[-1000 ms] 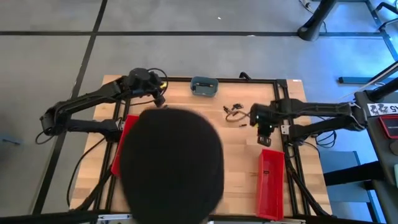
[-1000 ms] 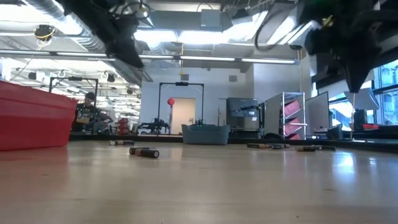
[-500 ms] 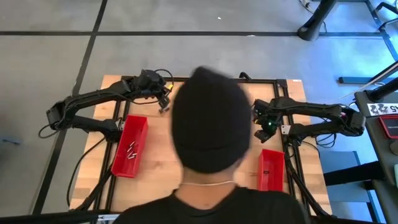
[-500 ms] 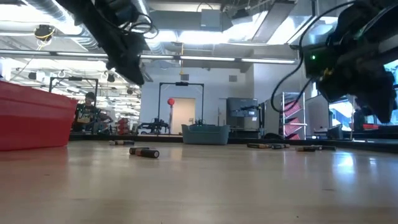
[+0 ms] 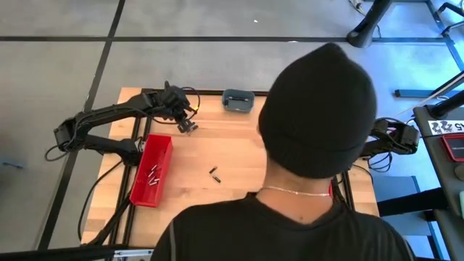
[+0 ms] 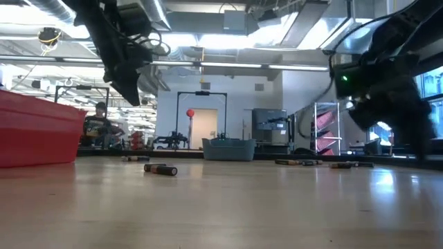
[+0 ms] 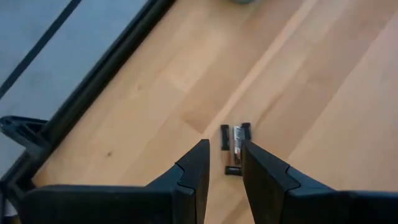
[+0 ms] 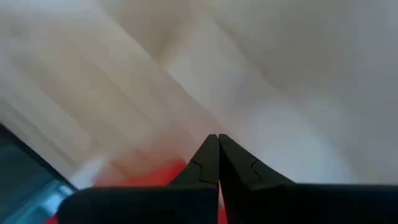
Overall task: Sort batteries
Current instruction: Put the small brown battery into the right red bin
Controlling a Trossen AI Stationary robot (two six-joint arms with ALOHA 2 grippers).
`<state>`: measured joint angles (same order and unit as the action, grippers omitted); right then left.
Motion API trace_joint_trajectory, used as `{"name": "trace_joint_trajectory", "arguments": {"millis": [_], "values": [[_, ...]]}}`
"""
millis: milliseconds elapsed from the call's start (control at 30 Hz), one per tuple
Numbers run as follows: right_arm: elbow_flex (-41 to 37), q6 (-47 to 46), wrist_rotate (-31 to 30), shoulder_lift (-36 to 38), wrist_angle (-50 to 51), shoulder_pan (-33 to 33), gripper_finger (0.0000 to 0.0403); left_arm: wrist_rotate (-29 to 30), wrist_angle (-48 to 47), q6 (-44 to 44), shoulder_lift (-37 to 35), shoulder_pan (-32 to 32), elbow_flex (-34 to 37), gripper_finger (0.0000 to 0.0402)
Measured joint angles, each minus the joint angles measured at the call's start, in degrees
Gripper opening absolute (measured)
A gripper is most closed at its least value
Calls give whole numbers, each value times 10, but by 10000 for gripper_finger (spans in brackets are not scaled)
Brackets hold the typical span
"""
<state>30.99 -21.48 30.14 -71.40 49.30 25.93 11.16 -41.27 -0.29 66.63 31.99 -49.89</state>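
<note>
A person's dark-capped head (image 5: 317, 109) fills the high view over the right half of the wooden counter (image 5: 217, 141), hiding the right arm's working end. The left claw (image 5: 185, 125) hangs above the counter's far left part, its fingers (image 7: 194, 167) parted by a narrow gap with nothing between them. The right claw (image 8: 218, 144) has its tips pressed together, gripping nothing visible. A red bin (image 5: 151, 170) near the left claw holds several batteries (image 5: 153, 175). A small cluster of batteries (image 7: 234, 144) lies on the counter just beyond the left claw's fingertips.
</note>
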Motion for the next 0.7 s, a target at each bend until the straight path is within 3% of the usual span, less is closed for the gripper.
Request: {"name": "trace_joint_trajectory", "arguments": {"millis": [200, 333, 433, 533, 700], "values": [[45, 174, -22, 0, -155, 0, 1, 0, 4, 19, 0, 19, 0, 82], [59, 232, -103, 0, -210, 0, 17, 0, 3, 16, 0, 31, 0, 82], [59, 238, -146, 0, -212, 0, 56, 0, 3, 17, 0, 38, 0, 82], [59, 263, -150, 0, -189, 0, 107, 0, 3, 16, 0, 43, 0, 82], [57, 358, -194, -36, -161, 0, 167, 0, 19, 25, 0, 54, 0, 82]]}}
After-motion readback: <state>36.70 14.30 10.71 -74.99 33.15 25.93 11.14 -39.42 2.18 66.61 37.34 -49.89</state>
